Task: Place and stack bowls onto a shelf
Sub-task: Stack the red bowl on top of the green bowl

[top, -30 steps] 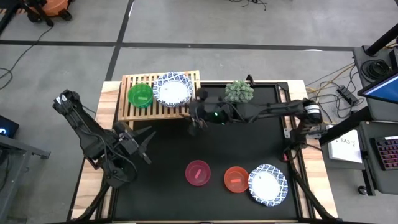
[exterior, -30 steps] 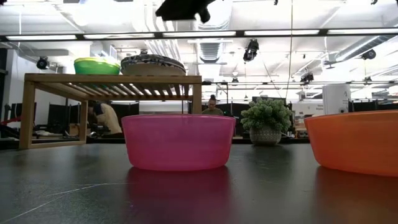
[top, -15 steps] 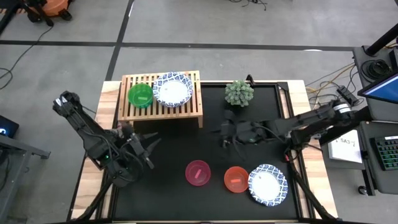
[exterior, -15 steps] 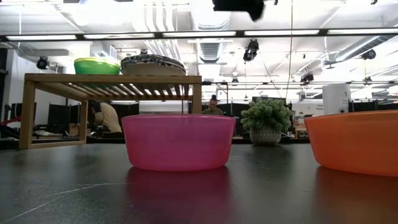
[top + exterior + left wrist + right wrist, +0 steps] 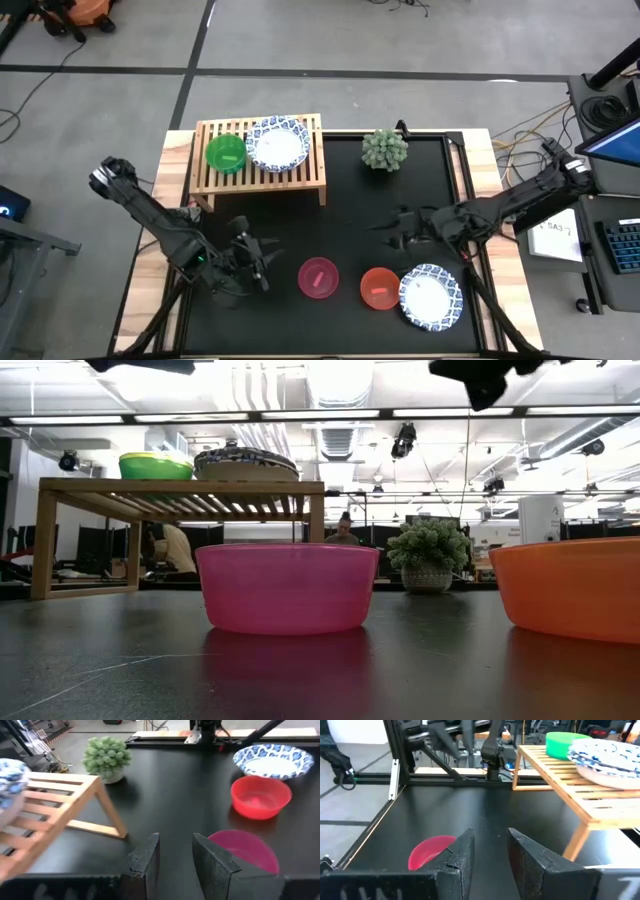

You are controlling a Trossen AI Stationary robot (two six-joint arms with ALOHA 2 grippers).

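Pink plastic, the pink bowl [image 5: 319,277] on the mat looks light, stiff and a little slippery to us; we would pinch its thin rim. The left gripper [image 5: 252,264], just beside it, and the right gripper [image 5: 397,229], farther off, both stand part open and empty.

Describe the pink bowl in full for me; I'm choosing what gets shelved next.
The pink bowl is a small, plain, translucent plastic bowl with straight, slightly tapered walls and a flat base. It stands upright and empty on the black mat, near the table's front edge, apart from the red bowl beside it. Nothing touches it but the mat. The left gripper hovers close by on its side, fingers apart, holding nothing. From table height it appears in front of the wooden shelf.
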